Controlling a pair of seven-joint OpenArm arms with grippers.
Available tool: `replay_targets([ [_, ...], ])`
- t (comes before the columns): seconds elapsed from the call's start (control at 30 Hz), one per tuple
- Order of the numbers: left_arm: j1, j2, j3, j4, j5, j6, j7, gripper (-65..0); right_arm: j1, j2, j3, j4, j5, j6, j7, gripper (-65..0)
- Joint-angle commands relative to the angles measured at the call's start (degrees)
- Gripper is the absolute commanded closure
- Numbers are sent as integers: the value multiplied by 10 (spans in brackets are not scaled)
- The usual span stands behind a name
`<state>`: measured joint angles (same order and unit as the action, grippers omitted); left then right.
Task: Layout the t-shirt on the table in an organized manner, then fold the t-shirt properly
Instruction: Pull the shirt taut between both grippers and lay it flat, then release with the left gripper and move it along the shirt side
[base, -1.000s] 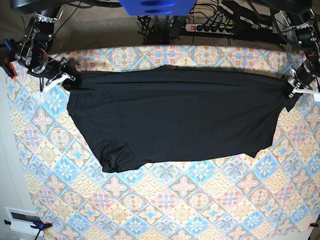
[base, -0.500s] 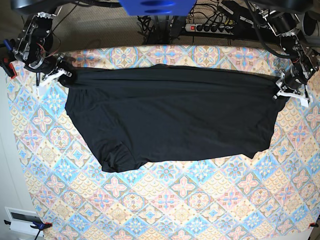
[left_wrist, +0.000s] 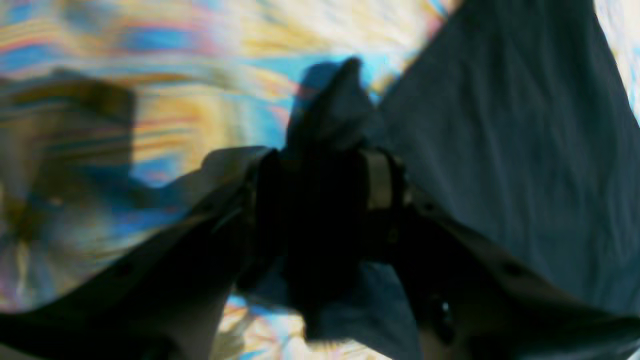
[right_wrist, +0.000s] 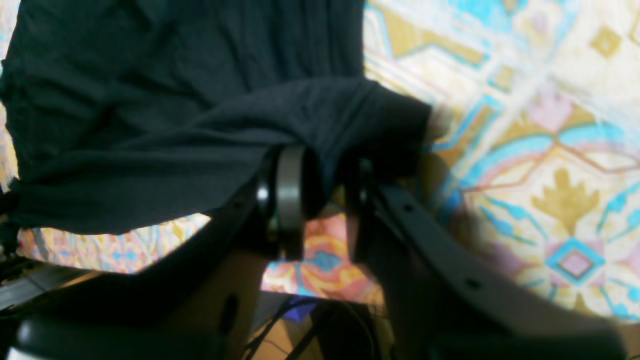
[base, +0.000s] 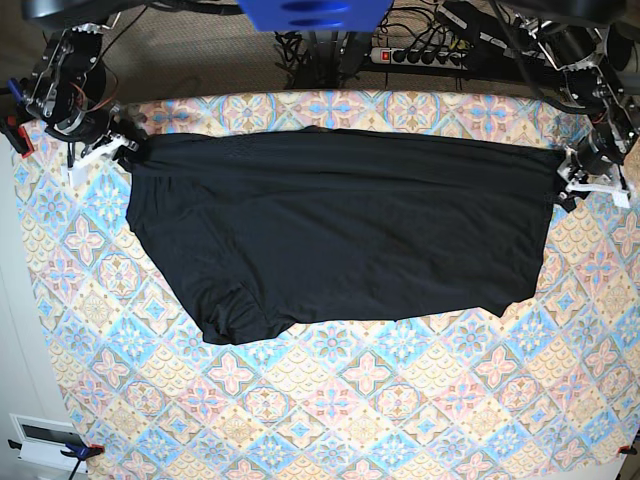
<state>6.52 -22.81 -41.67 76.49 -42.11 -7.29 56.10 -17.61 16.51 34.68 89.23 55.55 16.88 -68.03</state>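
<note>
Pastel tiles of blue, pink and cream, diamonds with flowers in them, cover the table (base: 350, 400) under both my arms. My right gripper (right_wrist: 325, 170) stands with its jaws parted: patterned cloth shows through the gap between the dark fingers (right_wrist: 290, 190). A soft fold of the t-shirt (base: 340, 230) is draped over their tips. My left gripper (left_wrist: 320, 185) has a dark bunch of the same fabric between its fingers. That view is smeared, so I cannot tell whether the jaws pinch it or stand loose around it.

Outward from there, the t-shirt lies spread flat across the far half of the table. It is plain black and matte, finely creased, with no print or label I can read. Its far edge runs almost straight between my two grippers, one at each far corner of the garment. The near edge is uneven, with a rounded lobe hanging lower on the base view's left. Beyond the table's far edge a power strip (base: 420, 55) lies among tangled black cables.
</note>
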Motion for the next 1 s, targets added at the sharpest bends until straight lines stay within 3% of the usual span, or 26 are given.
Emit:
replay_targets([
  [0.0, -9, -21, -2, 9, -15, -3, -9, -244, 2, 12, 6, 11, 7, 1, 7, -137],
  [0.47, -34, -25, -27, 9, -36, -1, -9, -244, 7, 11, 33, 12, 6, 1, 9, -139],
  [0.6, -35, -26, -29, 9, -38, -2, -13, -272, 8, 11, 32, 50, 6, 2, 9, -139],
  [0.83, -49, -27, -26, 11, -146, -3, -9, -299, 8, 11, 19, 129, 6, 6, 8, -139],
  [0.97, -52, -24, -24, 62, -156, -3, -12, -299, 9, 11, -29, 163, 6, 6, 9, -139],
])
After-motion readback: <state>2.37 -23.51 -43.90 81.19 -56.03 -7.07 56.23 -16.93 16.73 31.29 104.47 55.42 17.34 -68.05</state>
